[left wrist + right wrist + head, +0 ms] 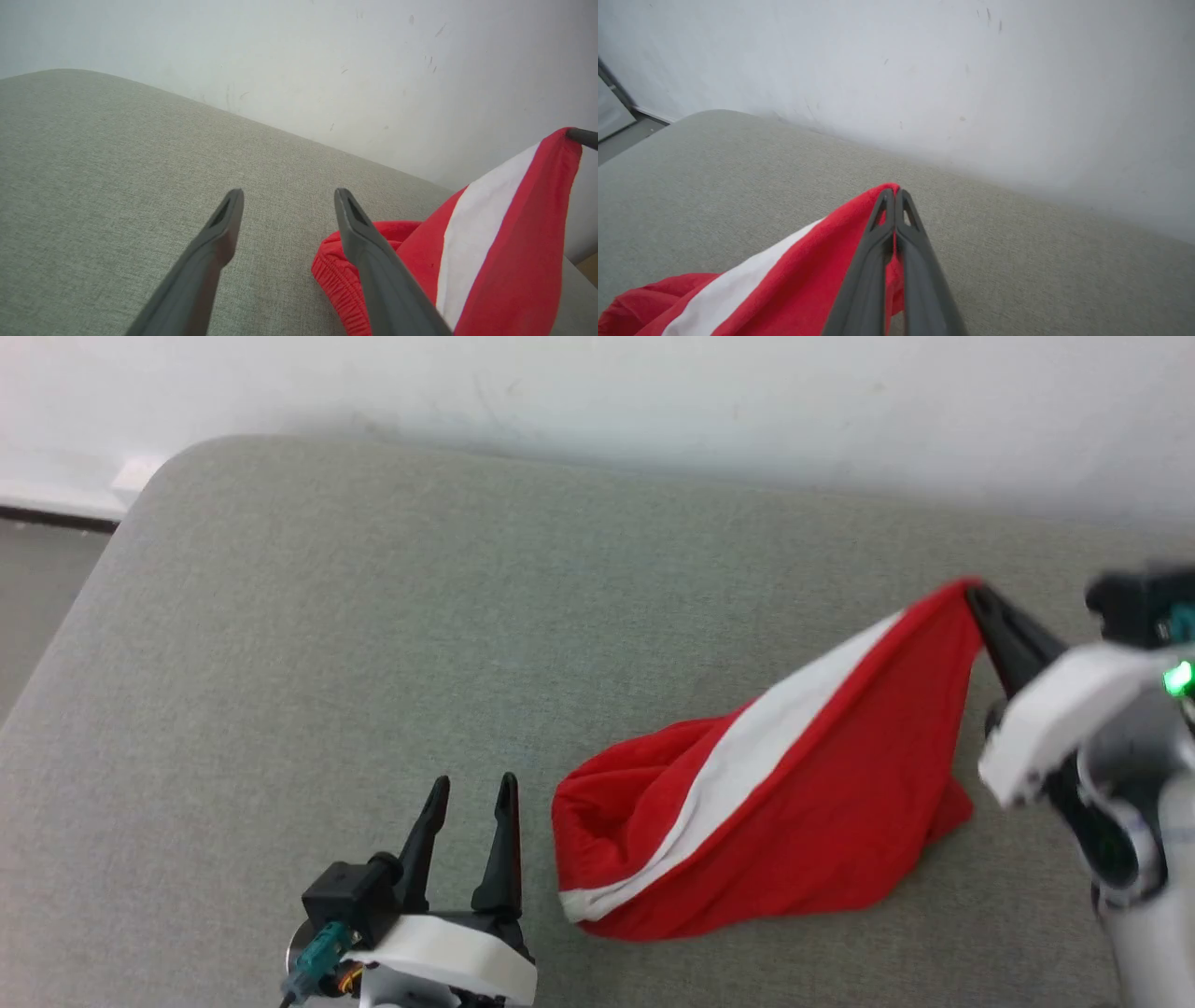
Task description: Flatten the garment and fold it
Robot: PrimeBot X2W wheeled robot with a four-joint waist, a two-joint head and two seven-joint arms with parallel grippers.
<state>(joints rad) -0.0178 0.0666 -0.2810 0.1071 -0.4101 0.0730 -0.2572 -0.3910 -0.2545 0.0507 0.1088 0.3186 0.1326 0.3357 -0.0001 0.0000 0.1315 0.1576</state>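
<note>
We saw the garment (822, 803), bright red shorts with a broad white stripe running slantwise, lying crumpled on the right part of the grey-green cushion (373, 644). Its far right corner was drawn up into a taut peak, while its gathered opening sagged at the near left.

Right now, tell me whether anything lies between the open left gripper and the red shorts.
Nothing visible does. The left gripper stands open just beside the garment at its bunched end, with only bare grey cushion between them. The right gripper is shut on the garment's raised far corner, away from that gap.
</note>
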